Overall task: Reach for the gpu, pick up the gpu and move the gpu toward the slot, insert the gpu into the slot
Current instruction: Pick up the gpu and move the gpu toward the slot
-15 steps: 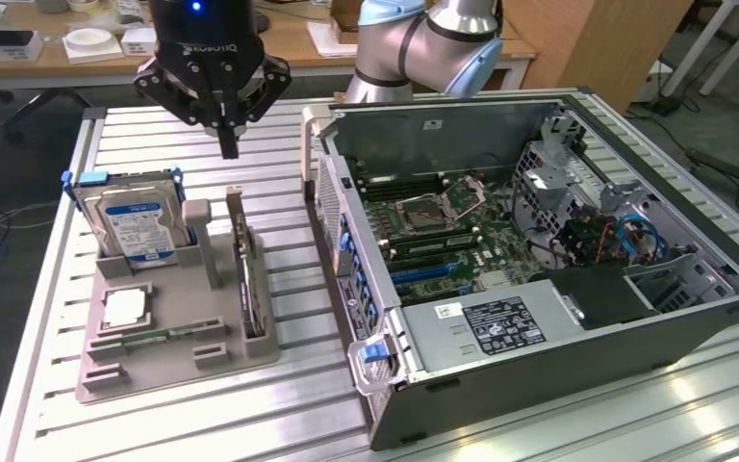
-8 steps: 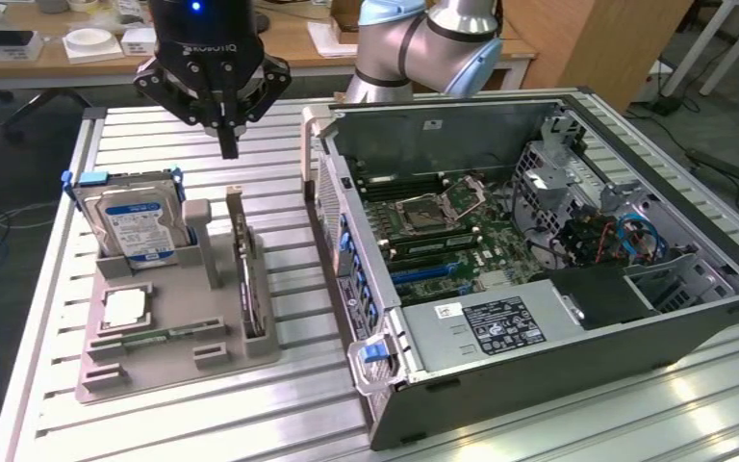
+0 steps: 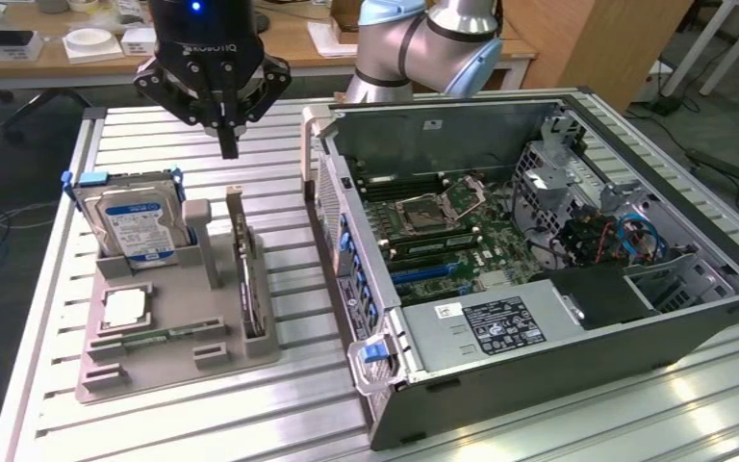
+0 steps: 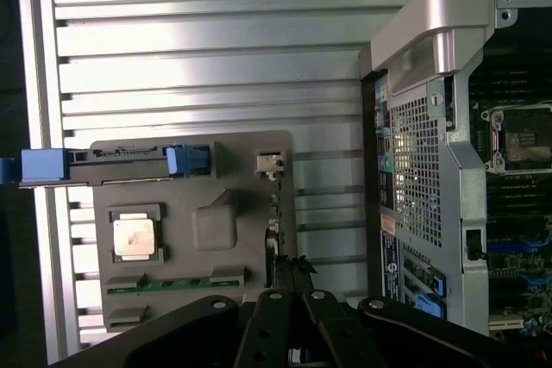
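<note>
Your claw, pinched shut on nothing, hangs over the grey holder. The gpu stands on edge in that holder, just beneath the claw, long axis running along the holder's length.

Shows a rounded silver-grey arm with pale blue joint caps. Ends in a glossy black gripper with white lettering on its body, a small blue light above, and angular black links fastened by round silvery pins.
</note>
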Robot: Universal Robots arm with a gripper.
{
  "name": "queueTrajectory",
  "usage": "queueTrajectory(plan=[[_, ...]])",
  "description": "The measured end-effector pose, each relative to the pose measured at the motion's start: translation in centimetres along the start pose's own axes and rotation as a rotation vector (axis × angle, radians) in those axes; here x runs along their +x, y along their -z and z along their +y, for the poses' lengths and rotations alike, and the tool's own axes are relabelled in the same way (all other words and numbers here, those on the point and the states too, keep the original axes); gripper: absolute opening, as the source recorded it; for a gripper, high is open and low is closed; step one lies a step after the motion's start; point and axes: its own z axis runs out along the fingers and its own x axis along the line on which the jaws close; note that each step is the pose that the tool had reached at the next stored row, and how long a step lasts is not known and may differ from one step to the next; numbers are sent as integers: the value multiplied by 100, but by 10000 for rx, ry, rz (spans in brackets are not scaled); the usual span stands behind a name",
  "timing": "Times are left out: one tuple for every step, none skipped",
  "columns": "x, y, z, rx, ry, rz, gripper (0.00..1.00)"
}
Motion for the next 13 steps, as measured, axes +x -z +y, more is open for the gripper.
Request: queueTrajectory(plan=[[0,0,0,0,0,-1,10],[0,0,0,0,0,0,11],[0,0,0,0,0,-1,17],[0,0,0,0,0,-1,17],[0,0,0,0,0,0,23],[0,0,0,0,0,0,29],[0,0,0,0,0,0,35],[0,0,0,0,0,0,35],[0,0,0,0,0,0,41],[0,0,0,0,0,-1,41],[0,0,0,0,6,0,47],[0,-1,-2,-1,47,1,47],[1,-3,-3,-4,140,5,47]])
